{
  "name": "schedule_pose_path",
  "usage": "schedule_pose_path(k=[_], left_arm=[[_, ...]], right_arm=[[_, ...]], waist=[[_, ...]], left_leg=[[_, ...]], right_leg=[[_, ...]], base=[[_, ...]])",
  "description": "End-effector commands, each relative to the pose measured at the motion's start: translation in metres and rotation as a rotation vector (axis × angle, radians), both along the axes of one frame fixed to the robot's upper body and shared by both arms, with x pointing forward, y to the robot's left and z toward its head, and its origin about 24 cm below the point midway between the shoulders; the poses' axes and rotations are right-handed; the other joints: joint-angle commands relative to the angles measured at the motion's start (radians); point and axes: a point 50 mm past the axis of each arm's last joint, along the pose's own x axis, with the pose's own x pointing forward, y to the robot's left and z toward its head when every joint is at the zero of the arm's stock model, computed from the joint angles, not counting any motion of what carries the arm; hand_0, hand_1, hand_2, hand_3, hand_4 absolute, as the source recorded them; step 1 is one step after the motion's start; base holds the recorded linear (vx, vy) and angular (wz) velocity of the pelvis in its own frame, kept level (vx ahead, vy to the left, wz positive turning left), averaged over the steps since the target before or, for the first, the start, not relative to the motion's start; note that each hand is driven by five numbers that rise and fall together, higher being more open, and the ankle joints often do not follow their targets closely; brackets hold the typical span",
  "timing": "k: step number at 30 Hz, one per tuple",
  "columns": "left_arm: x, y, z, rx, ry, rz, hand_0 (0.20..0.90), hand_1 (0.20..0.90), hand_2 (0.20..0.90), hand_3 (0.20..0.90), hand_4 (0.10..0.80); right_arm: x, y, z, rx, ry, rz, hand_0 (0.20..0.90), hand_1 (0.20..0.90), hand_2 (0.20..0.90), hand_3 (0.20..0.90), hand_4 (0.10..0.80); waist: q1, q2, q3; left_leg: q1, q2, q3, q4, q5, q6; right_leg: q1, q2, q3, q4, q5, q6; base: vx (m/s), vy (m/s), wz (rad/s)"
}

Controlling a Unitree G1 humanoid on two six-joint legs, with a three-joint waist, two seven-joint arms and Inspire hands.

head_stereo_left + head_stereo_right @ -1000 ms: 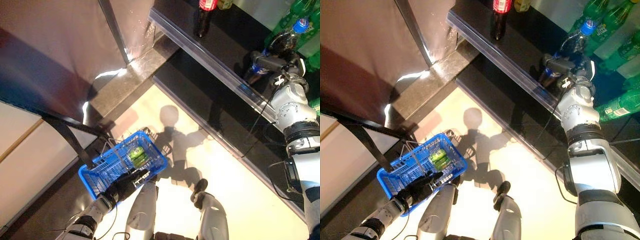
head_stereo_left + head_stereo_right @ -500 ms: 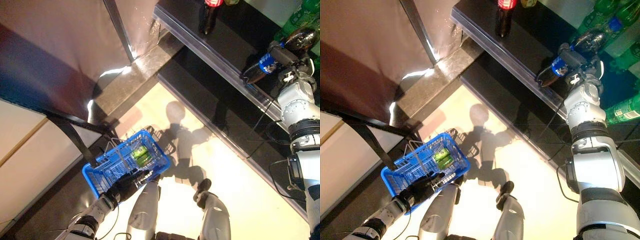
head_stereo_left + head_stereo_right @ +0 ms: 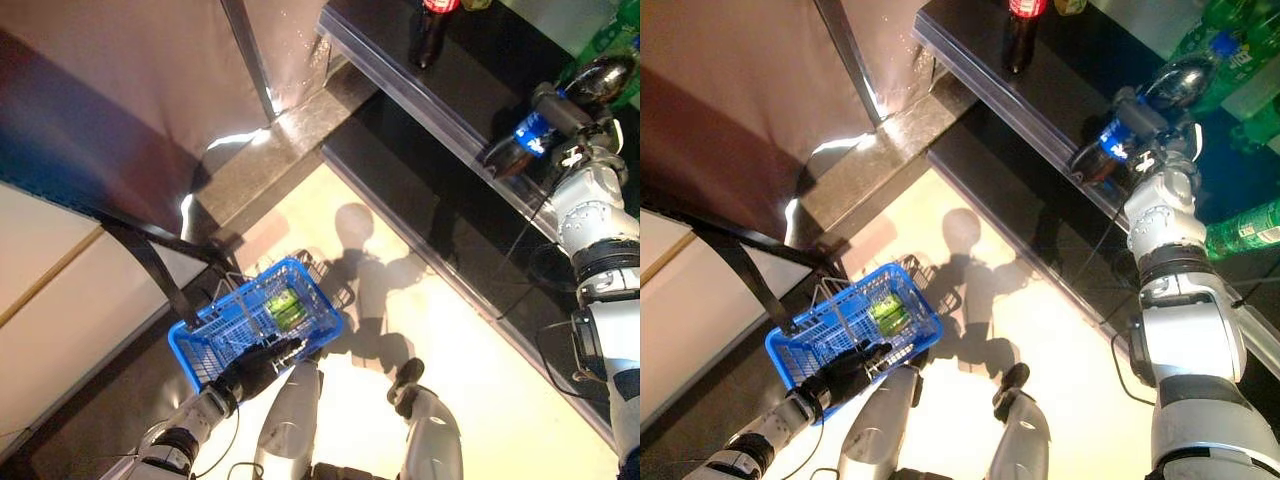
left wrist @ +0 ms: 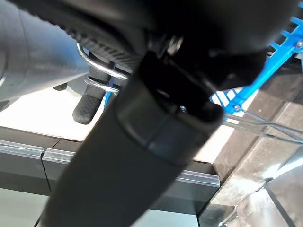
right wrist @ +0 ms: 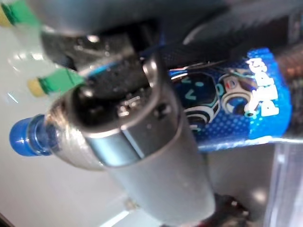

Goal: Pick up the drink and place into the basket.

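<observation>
My right hand (image 3: 563, 108) is shut on a dark cola bottle with a blue label and blue cap (image 3: 530, 133). It holds the bottle on the shelf, near the black shelf's front edge. The bottle also shows in the right eye view (image 3: 1112, 140) and the right wrist view (image 5: 232, 113), with the thumb (image 5: 142, 142) across it. My left hand (image 3: 255, 366) is shut on the wire handles (image 4: 97, 68) of the blue basket (image 3: 225, 330), which hangs low at the left. A green drink (image 3: 285, 307) lies inside the basket.
A red-labelled cola bottle (image 3: 430, 30) stands further along the shelf. Green bottles (image 3: 1240, 232) stand and lie at the right of the shelf. A grey panel with a dark post (image 3: 255, 55) rises at the left. The pale floor (image 3: 480, 370) lies below.
My right hand has closed on the cola bottle near the shelf's front edge. The camera has shifted a little. The basket hangs as before.
</observation>
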Motion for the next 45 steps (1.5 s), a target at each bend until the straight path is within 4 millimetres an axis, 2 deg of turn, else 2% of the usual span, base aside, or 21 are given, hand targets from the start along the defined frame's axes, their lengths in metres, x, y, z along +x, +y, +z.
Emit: schedule_pose_path(k=[1,3,4,8,14,19,28,36,45], left_arm=[[-0.021,-0.003,-0.004,-0.066,-0.038,-0.100,0.300,0.300,0.300,0.200,0.100],[-0.021,-0.002,-0.004,-0.062,-0.040,-0.099,0.300,0.300,0.300,0.200,0.100],[-0.021,-0.002,-0.003,-0.062,-0.042,-0.096,0.300,0.300,0.300,0.200,0.100],[-0.021,-0.002,-0.004,-0.058,-0.041,-0.088,0.300,0.300,0.300,0.200,0.100],[-0.030,-0.001,-0.008,-0.056,-0.022,-0.079,0.300,0.300,0.300,0.200,0.100],[-0.040,-0.002,-0.015,-0.061,-0.005,-0.062,0.300,0.300,0.300,0.200,0.100],[-0.050,-0.003,-0.022,-0.070,0.022,-0.022,0.300,0.300,0.300,0.200,0.100],[-0.050,-0.007,-0.020,-0.103,0.005,-0.002,0.300,0.300,0.300,0.200,0.100],[-0.028,-0.014,-0.002,-0.149,-0.112,0.008,0.300,0.300,0.300,0.200,0.100]], right_arm=[[-0.012,0.026,0.093,-0.179,-0.395,0.113,0.300,0.300,0.300,0.200,0.100],[-0.014,0.032,0.094,-0.226,-0.412,0.134,0.300,0.300,0.300,0.200,0.100],[-0.014,0.035,0.095,-0.242,-0.420,0.145,0.300,0.300,0.300,0.200,0.100],[-0.017,0.046,0.098,-0.354,-0.446,0.172,0.300,0.300,0.300,0.200,0.100],[-0.025,0.068,0.100,-0.515,-0.477,0.239,0.300,0.300,0.300,0.200,0.100],[-0.031,0.076,0.096,-0.556,-0.494,0.284,0.300,0.300,0.300,0.200,0.100],[-0.041,0.085,0.072,-0.600,-0.475,0.370,0.300,0.300,0.300,0.200,0.100],[-0.044,0.096,0.044,-0.599,-0.420,0.453,0.300,0.300,0.300,0.200,0.100],[-0.050,0.116,0.019,-0.587,-0.403,0.538,0.300,0.300,0.300,0.200,0.100]], waist=[[0.018,-0.034,-0.087],[0.015,-0.038,-0.089],[0.014,-0.038,-0.087],[0.008,-0.042,-0.096],[-0.003,-0.055,-0.138],[-0.014,-0.066,-0.185],[-0.038,-0.080,-0.304],[-0.048,-0.086,-0.395],[-0.057,-0.079,-0.440]], left_leg=[[-0.002,0.042,0.008,-0.082,0.081,0.020],[0.003,0.044,0.010,-0.083,0.081,0.019],[-0.005,0.044,0.018,-0.087,0.106,0.025],[0.016,0.047,0.023,-0.104,0.110,0.021],[0.097,0.057,0.047,-0.195,0.133,0.007],[0.173,0.064,0.077,-0.297,0.160,-0.004],[0.267,0.072,0.134,-0.421,0.200,-0.016],[0.334,0.082,0.162,-0.458,0.203,-0.026],[0.371,0.095,0.180,-0.470,0.202,-0.034]], right_leg=[[0.014,-0.040,0.028,0.027,0.006,0.037],[0.020,-0.037,0.027,0.023,0.007,0.037],[0.017,-0.039,0.014,0.013,0.030,0.025],[0.042,-0.029,0.013,-0.013,0.032,0.025],[0.132,-0.003,0.004,-0.118,0.051,0.033],[0.210,0.016,0.000,-0.214,0.070,0.043],[0.301,0.033,-0.011,-0.325,0.106,0.052],[0.375,0.047,-0.026,-0.391,0.120,0.050],[0.424,0.065,-0.041,-0.431,0.129,0.043]], base=[[0.000,0.000,0.00],[-0.048,-0.004,-0.02],[-0.095,0.000,-0.05],[-0.024,-0.001,-0.01],[0.033,-0.004,-0.04],[0.078,0.029,-0.08],[0.054,0.025,-0.04],[0.062,-0.007,0.02],[-0.007,-0.034,0.02]])
